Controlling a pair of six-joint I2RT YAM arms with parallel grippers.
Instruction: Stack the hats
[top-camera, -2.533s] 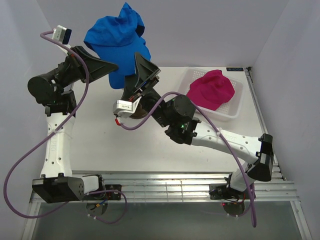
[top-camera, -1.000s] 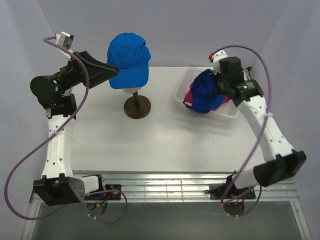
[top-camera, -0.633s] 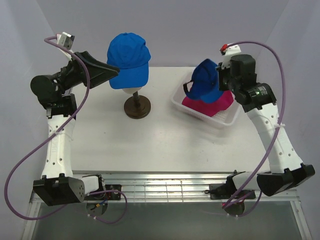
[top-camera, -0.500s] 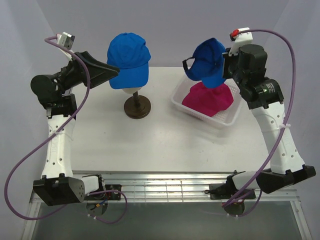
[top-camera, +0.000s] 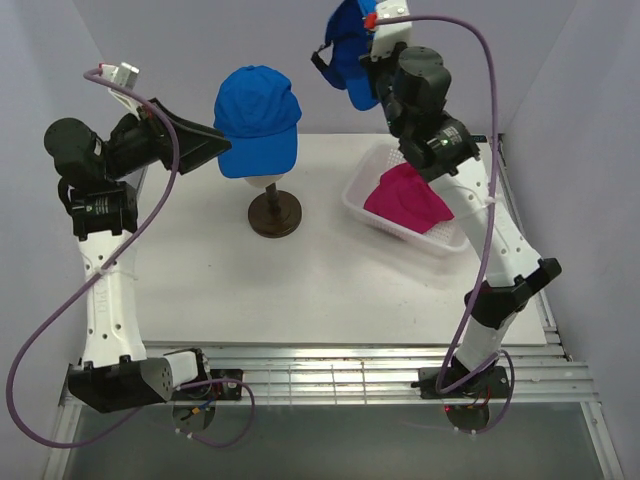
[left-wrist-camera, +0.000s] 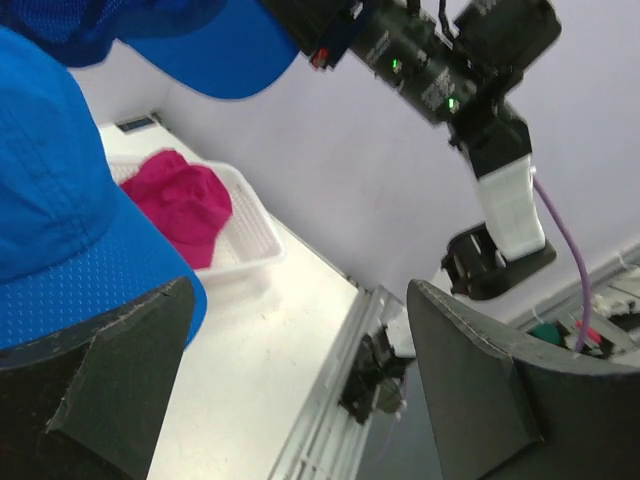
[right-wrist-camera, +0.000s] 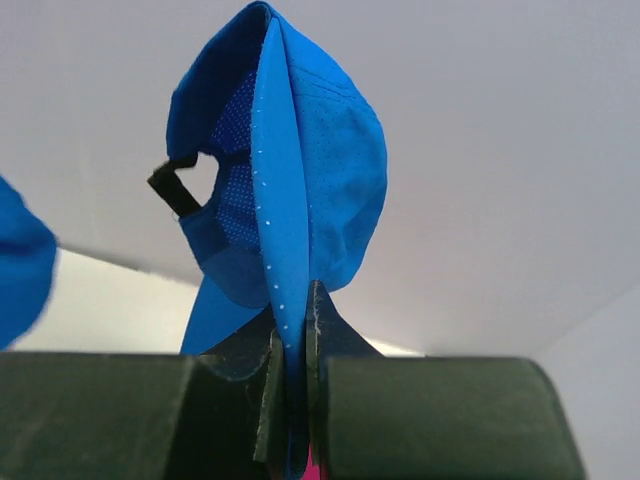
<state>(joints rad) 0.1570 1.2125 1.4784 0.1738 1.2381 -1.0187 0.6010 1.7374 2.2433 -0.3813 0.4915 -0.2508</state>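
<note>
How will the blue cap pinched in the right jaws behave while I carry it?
Probably floppy: the held blue cap is folded flat along the pinch. Likely light, being thin perforated fabric, so it may swing. Its back strap could snag.

Two blue caps (top-camera: 258, 120) (top-camera: 347, 55), one pink cap (top-camera: 405, 195), one basket (top-camera: 440, 243), one stand (top-camera: 275, 216).

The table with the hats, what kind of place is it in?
Most likely a robot lab test booth, not a shop. Plain walls box in a white table, a left arm and right arm with purple cables are bolted at its near edge, and a pink hat lies in a basket.
</note>
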